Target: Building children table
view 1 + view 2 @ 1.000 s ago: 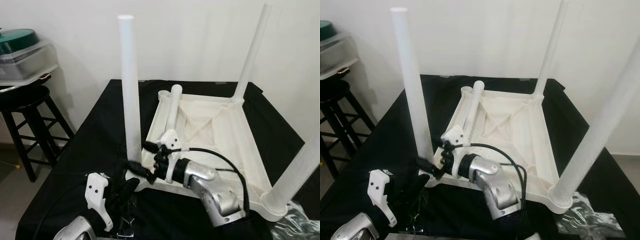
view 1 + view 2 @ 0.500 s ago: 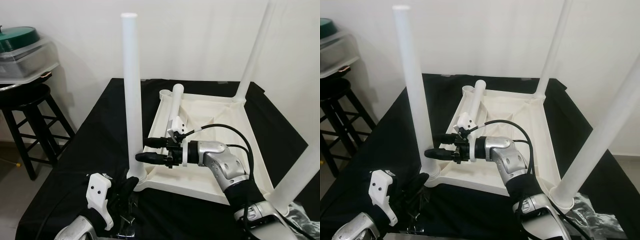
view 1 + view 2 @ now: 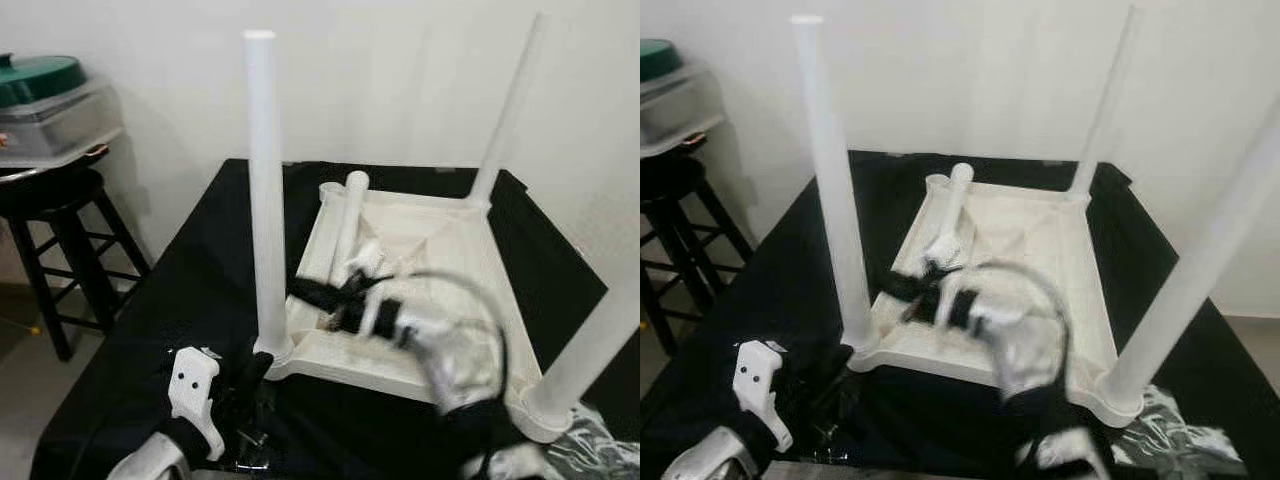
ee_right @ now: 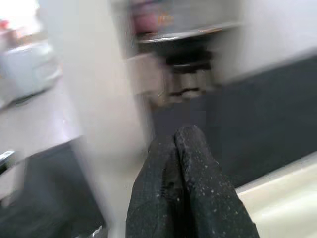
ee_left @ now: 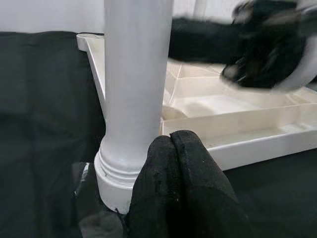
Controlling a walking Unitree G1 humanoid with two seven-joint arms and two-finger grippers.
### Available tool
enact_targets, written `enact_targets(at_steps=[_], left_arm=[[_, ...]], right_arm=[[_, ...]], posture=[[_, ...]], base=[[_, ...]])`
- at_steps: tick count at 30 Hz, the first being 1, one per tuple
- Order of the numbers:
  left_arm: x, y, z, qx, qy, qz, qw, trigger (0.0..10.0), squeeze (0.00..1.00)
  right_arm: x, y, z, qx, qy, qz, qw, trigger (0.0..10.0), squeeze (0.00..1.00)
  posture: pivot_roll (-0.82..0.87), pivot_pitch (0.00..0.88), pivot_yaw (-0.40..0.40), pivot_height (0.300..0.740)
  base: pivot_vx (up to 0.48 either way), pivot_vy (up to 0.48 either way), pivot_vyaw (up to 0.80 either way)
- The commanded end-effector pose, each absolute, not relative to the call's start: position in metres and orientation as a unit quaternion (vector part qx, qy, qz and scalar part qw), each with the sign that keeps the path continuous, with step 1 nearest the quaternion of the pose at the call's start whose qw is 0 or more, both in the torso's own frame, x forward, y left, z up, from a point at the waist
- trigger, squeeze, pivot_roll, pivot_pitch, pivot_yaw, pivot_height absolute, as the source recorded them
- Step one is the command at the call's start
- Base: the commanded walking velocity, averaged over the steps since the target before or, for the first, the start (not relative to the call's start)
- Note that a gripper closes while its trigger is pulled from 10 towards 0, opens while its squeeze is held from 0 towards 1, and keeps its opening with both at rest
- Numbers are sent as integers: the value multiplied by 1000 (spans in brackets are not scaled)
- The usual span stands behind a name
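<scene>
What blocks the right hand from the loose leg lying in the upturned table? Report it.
Nothing visible: the right hand, blurred, hangs over the upturned table, just short of the loose leg, with only open air between them.

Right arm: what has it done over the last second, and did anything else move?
The right gripper shifted slightly, staying level, over the upturned tabletop near the loose leg, now blurred. The left gripper, shut, stayed by the near left leg's base.
</scene>
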State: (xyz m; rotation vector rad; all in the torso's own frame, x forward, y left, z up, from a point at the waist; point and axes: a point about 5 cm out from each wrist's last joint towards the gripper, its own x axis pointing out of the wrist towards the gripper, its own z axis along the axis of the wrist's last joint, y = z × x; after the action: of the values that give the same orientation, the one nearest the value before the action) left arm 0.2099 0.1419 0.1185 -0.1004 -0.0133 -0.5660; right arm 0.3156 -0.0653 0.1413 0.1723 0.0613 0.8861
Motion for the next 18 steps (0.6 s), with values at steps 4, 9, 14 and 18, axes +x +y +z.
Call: enact_targets(at_steps=[4, 9, 14, 18], left_arm=[[210, 145, 117, -48, 1, -282, 958, 10000, 0], [214, 143, 118, -54, 0, -286, 957, 10000, 0], [214, 144, 118, -53, -1, -279, 959, 10000, 0], [214, 143, 117, -55, 1, -282, 958, 10000, 0]], right_arm=[[299, -52, 141, 82, 6, 323, 943, 0, 0], [293, -47, 120, 61, 68, 357, 930, 0, 0], [290, -44, 123, 66, 72, 350, 932, 1451, 0], [295, -47, 131, 74, 60, 372, 923, 10000, 345]], posture=[[16, 0, 3, 740], [31, 0, -15, 740], [51, 0, -24, 740], [63, 0, -17, 740]], base=[[0, 0, 0], [0, 0, 0], [0, 0, 0], [0, 0, 0]])
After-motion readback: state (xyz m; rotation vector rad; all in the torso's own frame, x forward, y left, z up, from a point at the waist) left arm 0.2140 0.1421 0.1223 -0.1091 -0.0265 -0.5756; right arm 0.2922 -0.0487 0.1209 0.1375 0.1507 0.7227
